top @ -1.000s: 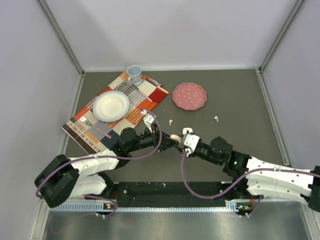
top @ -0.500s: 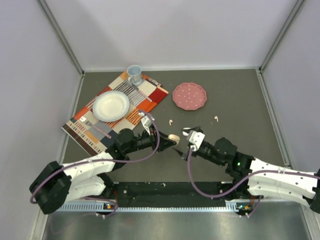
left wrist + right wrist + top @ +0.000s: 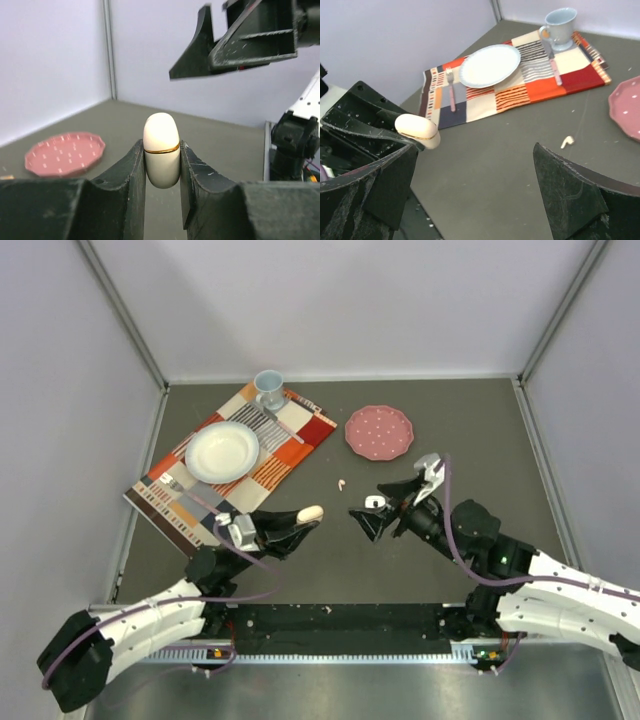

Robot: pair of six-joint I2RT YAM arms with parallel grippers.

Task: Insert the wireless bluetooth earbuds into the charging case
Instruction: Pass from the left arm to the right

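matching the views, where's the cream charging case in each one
Top external: charging case left of centre, held by the left pincer.
Left wrist: dead centre.
Right wrist: left side, mid-height.
Shared landmark: the pink plate.

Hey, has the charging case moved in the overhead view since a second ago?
Yes. Held in the left gripper, the charging case has shifted left, from just below the loose earbud toward the placemat.
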